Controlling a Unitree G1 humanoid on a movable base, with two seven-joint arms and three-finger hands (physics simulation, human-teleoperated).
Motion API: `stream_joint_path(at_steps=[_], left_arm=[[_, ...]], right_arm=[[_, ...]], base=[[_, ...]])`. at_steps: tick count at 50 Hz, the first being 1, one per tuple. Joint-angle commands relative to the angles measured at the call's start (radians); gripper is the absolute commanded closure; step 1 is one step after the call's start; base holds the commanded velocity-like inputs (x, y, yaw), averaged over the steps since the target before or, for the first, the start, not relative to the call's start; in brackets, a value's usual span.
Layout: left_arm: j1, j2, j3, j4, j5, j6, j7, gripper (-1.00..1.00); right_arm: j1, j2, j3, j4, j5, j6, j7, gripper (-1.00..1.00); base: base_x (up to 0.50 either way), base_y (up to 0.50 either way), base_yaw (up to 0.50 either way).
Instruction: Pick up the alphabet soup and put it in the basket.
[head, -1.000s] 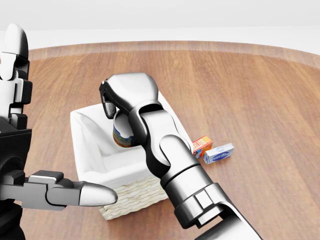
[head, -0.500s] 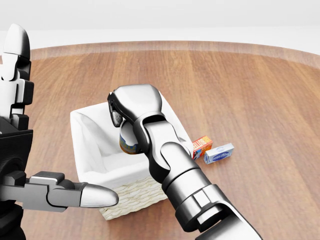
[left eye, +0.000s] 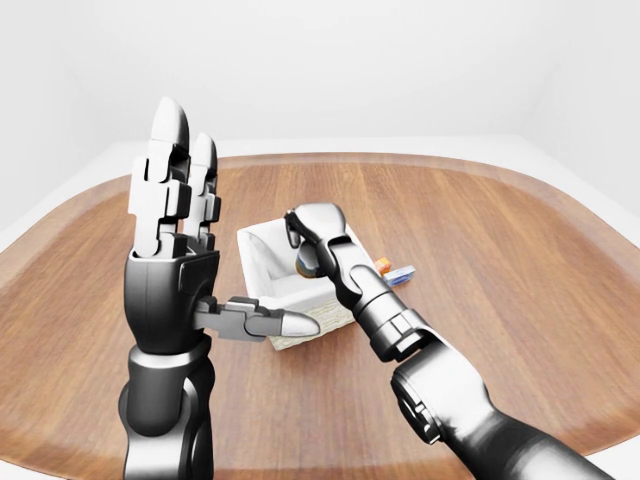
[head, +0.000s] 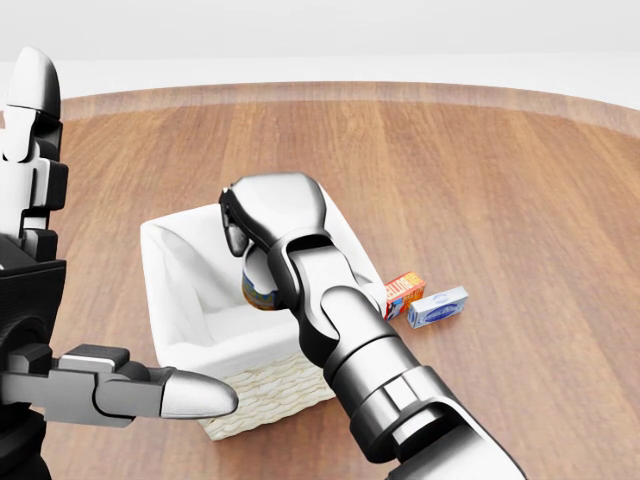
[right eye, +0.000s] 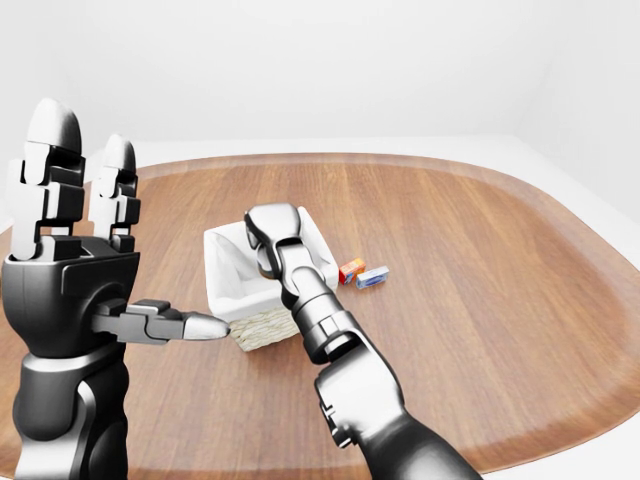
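The round wooden table (head: 520, 180) carries a white-lined basket (head: 170, 270), an orange box (head: 405, 291) and a blue-white box (head: 438, 306).

One basket (head: 175, 290), one can (head: 260, 285), two boxes (head: 437, 306)

basket (head: 175, 285): showing white lining, pale woven weave
alphabet soup (head: 258, 288): showing yellow and blue label
right hand (head: 262, 215): gleaming silver, black
worktop (head: 500, 180): showing brown wood grain
small box (head: 404, 292): showing orange
second box (head: 437, 307): showing blue and white

Bare simulated test room: rounded wooden tabletop (left eye: 480, 230), blank white walls (left eye: 350, 70).
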Motion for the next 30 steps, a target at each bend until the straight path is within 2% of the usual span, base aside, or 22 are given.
stream_joint_path(at_steps=[1, 6, 15, 30], left_arm=[[0.002, 0.0, 0.0, 0.001, -0.001, 0.0, -0.002, -1.0], [0.001, -0.003, 0.0, -0.005, -0.011, 0.0, -0.003, -1.0], [0.002, -0.002, -0.007, -0.009, -0.016, 0.0, -0.003, -1.0], [0.004, -0.003, -0.014, -0.018, -0.017, 0.0, -0.004, -1.0]], right_arm=[[-0.007, 0.003, 0.0, 0.062, 0.018, 0.0, -0.082, 0.95], [-0.011, 0.001, 0.0, 0.107, 0.028, 0.0, -0.113, 0.95], [-0.008, 0.001, 0.004, 0.094, 0.035, 0.0, -0.101, 0.95], [-0.022, -0.004, -0.003, 0.131, 0.045, 0.0, -0.137, 0.95]], base=[[0.0, 0.0, 0.0], [0.0, 0.0, 0.0], [0.0, 0.0, 0.0], [0.0, 0.0, 0.0]])
